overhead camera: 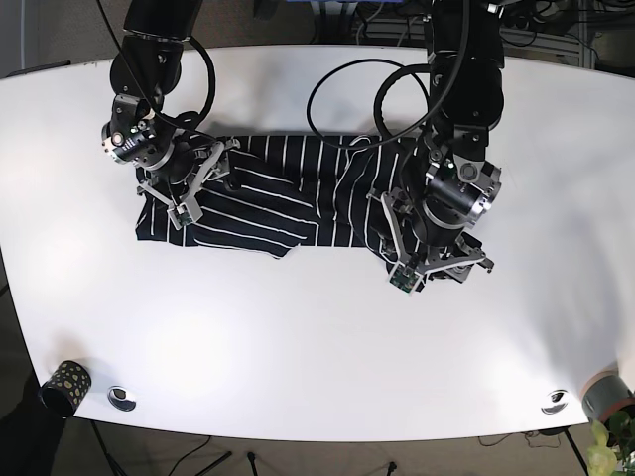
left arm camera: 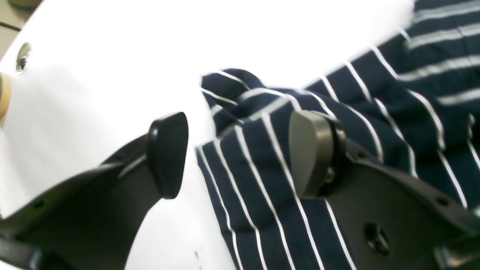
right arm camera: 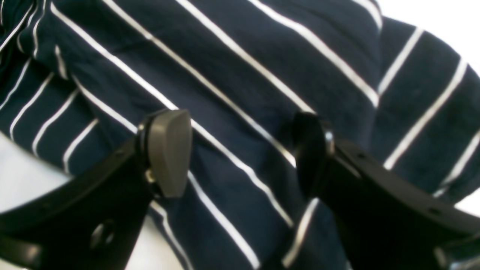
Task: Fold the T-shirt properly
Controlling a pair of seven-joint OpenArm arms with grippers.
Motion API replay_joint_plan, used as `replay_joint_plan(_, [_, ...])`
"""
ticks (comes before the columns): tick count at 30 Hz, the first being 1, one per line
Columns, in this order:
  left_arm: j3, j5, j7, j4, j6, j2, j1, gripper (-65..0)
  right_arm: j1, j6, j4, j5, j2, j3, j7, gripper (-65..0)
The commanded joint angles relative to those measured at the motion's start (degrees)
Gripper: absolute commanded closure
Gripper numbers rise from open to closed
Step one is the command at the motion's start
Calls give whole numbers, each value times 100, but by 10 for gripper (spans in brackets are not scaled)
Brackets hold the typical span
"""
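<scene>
T-shirt [overhead camera: 288, 203] lies spread but rumpled on the white surface [overhead camera: 317, 337], long axis running across the base view from side to side, navy with thin white stripes. One end is bunched under each arm; the middle sags in loose folds.

Left hand [left arm camera: 236, 153] sits at the cloth's end on the base view's right. Its wrist view shows the jaws wide apart, nothing between the pads: one finger over bare surface, the other over striped fabric, so the shirt's edge [left arm camera: 213, 165] falls right inside the gap. A crumpled corner [left arm camera: 228, 90] lies just beyond.

Right hand [right arm camera: 240, 153] is at the opposite end, also spread wide and holding nothing, with cloth filling the whole space beneath it. I cannot tell whether its pads touch the fabric; the left hand's are clear of it.

My read: the left hand is the better placed for a grasp, since the hem already crosses its opening; the right would need to find an edge first. Fold not yet begun, I judge.
</scene>
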Motion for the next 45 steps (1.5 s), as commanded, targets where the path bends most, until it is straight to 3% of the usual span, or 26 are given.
replay_joint_plan(1, [-249,23,-84,-207,8,17,-290,-396,84,10,101,97,41,4,129,-400])
replay_joint_plan(6, [-644,23,-181,-1113,8,17,-950,-396,84,10,101,211,-55,4,129,-400])
replay_joint_plan(18, [-1418,23,-1175,-4497,25,26,-2435,-396,93,10,101,211,-90,4,129,-400])
replay_joint_plan(27, [-1488,6,-1597,-5359,-10,61,-2532,-382,93,10,101,211,-90,4,129,-400])
replay_joint_plan(30, [-1471,-249,-1746,-5552,-10,61,-2532,-267,93,10,101,211,-90,4,129,-400])
replay_joint_plan(34, [-1462,-821,-1975,-5596,-10,17,-2541,-13,93,10,101,211,-90,4,129,-400])
replay_joint_plan(39, [-1453,-1181,-1983,-5596,-116,17,-2541,0,93,10,101,211,-90,4,129,-400])
replay_joint_plan(45, [-1453,-1269,-1931,-5552,-1109,70,-2541,0,93,10,101,211,-90,4,129,-400])
